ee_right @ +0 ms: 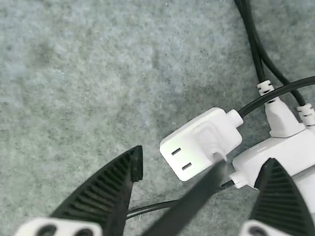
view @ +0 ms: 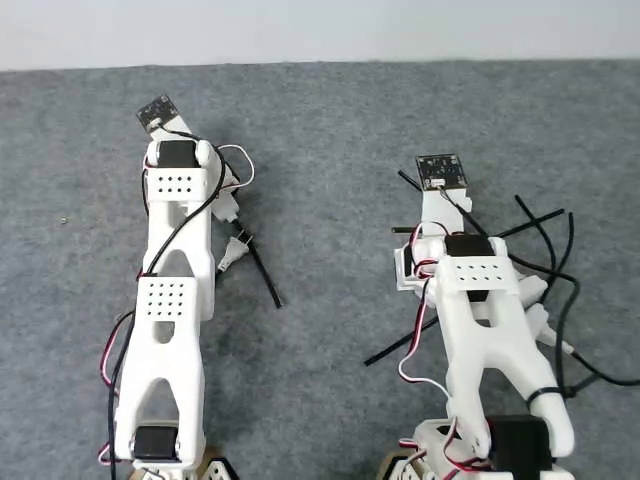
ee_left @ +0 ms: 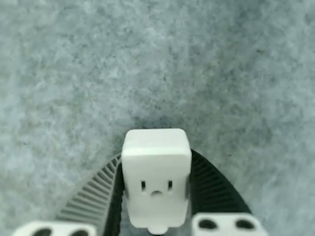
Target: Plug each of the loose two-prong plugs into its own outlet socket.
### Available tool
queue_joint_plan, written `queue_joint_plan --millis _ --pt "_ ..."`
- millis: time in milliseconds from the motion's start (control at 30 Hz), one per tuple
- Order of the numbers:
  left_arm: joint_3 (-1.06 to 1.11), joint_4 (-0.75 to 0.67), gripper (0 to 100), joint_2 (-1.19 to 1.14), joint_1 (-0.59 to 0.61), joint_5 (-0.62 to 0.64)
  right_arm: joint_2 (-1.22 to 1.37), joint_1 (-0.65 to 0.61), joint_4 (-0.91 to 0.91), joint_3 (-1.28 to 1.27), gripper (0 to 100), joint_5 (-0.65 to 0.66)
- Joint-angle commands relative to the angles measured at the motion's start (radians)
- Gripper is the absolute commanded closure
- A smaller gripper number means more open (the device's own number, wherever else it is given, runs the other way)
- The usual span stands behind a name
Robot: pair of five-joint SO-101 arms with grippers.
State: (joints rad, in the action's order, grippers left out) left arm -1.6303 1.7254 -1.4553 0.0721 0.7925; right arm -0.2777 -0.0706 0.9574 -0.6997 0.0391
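A: Left arm?

B: Left gripper (ee_left: 156, 156), jaws clamped on a white socket block (ee_left: 156, 169), slotted face toward the wrist camera. It sits over the left half of the table (view: 330, 130), toward the far edge.

A: And what goes into it?

B: The loose plug (view: 232, 256). It lies flat just beside the left arm on its inner side, nearer the near edge than the jaws. Its long axis is diagonal and its cord end points toward the left arm. The end toward the far edge carries the prongs. The left arm is clearly the nearer one.

A: Right arm?

B: Right gripper (ee_right: 204, 158), jaws wide apart, nothing held. A corded socket (ee_right: 197, 142) lies on the table between the fingertips. Its long axis is skewed across the gap and its two slots face one finger.

A: Counts?

B: Two slotted faces seen. A third white housing (ee_right: 290, 152) touches the corded socket, face hidden. One plug lies free, and a second plug (ee_right: 283, 120) looks seated in that housing, though that's a judgement. Several black cords (view: 545, 250) are tangled in the right half.
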Motion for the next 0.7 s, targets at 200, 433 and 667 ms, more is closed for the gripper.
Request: queue_joint_plan --millis 200,433,667 --pt "0.400 0.041 99 0.419 -0.015 -0.183 -0.001 -0.008 -0.013 0.005 64.5 0.011" --pt "1.063 0.026 99 0.953 -0.094 -0.256 -0.001 -0.008 -0.013 0.005 64.5 0.009" --pt "1.596 -0.135 99 1.234 -0.201 -0.322 -0.001 -0.007 -0.012 0.005 64.5 0.009"
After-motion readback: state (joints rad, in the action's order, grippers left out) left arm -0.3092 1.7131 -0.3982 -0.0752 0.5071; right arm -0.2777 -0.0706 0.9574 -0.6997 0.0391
